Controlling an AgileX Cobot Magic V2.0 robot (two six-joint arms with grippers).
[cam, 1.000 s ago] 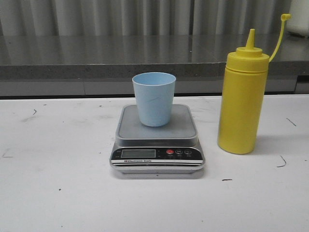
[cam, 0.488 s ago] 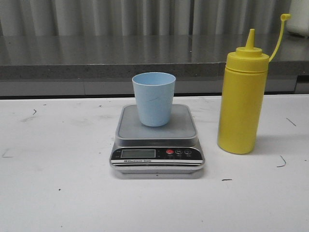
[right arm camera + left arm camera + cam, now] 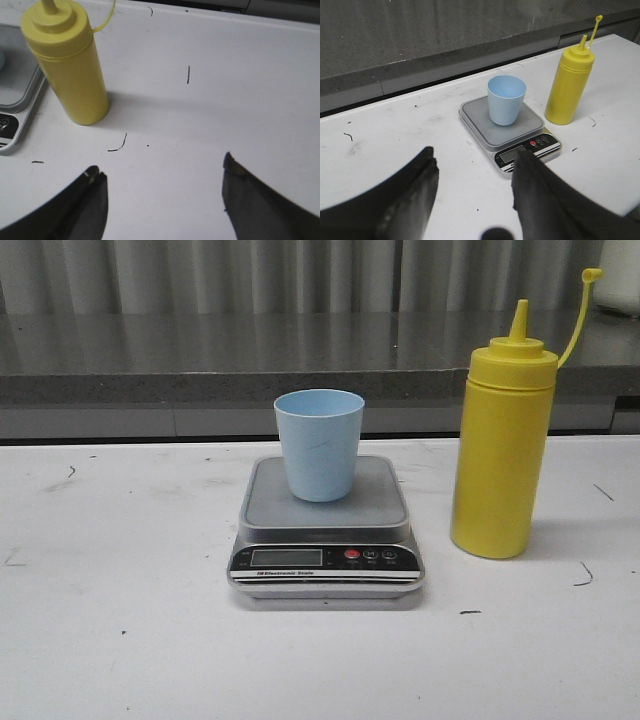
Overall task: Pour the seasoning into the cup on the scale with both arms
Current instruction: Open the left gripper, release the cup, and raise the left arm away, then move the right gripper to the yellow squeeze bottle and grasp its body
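The pale blue cup [image 3: 319, 444] stands upright on the silver scale [image 3: 327, 530] at the table's middle. The yellow seasoning bottle [image 3: 501, 445] stands upright just right of the scale, its cap hanging off a tether. No arm appears in the front view. In the left wrist view the cup [image 3: 506, 99], scale [image 3: 512, 131] and bottle [image 3: 568, 83] lie ahead of my open left gripper [image 3: 475, 157], which holds nothing. In the right wrist view my right gripper [image 3: 161, 167] is open over bare table, the bottle [image 3: 69, 64] ahead and to one side.
A grey counter ledge [image 3: 300, 360] runs along the table's back edge. The white table [image 3: 120, 640] carries small black scuff marks. One corner of the scale [image 3: 15, 107] shows beside the bottle in the right wrist view.
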